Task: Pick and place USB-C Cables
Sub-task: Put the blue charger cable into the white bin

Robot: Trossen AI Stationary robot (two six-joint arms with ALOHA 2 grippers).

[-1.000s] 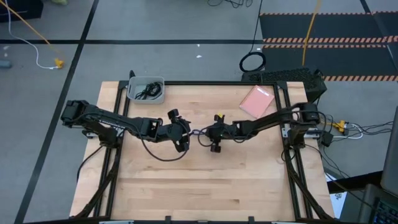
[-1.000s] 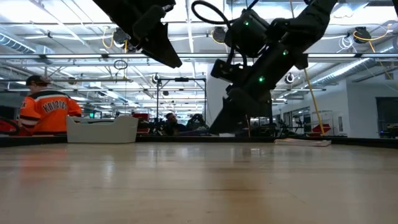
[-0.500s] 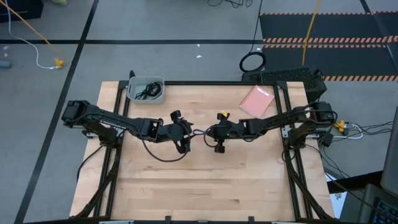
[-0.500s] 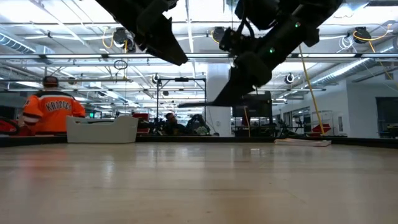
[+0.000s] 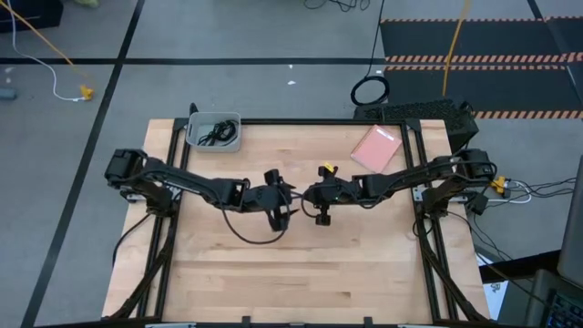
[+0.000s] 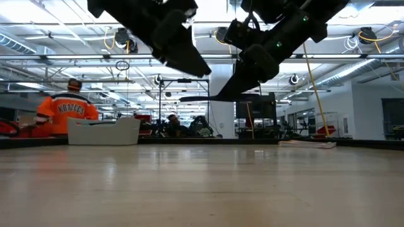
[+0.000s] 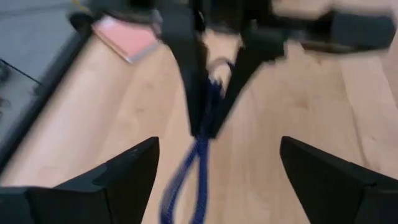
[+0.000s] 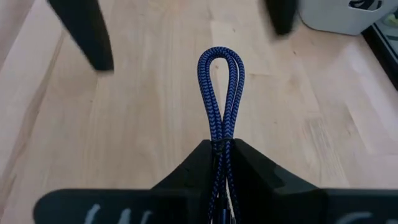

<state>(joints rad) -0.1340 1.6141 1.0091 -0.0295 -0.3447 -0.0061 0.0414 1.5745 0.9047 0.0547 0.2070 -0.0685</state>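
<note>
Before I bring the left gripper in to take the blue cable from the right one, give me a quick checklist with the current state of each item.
1. Right gripper clamped on the blue cable: ok, fingers shut on the folded bundle.
2. Cable loop exposed for a grab: ok, it sticks out beyond the fingertips, off the table.
3. Left gripper open: ok, fingers spread wide, nothing between them.
4. Left gripper lined up with the loop: ok, the right wrist view shows its fingers on either side beyond the loop.
5. Grey bin ready: ok, at the far left corner, black cables already inside.
6. Room between the wrists: cannot tell, they look very close from above.
</note>
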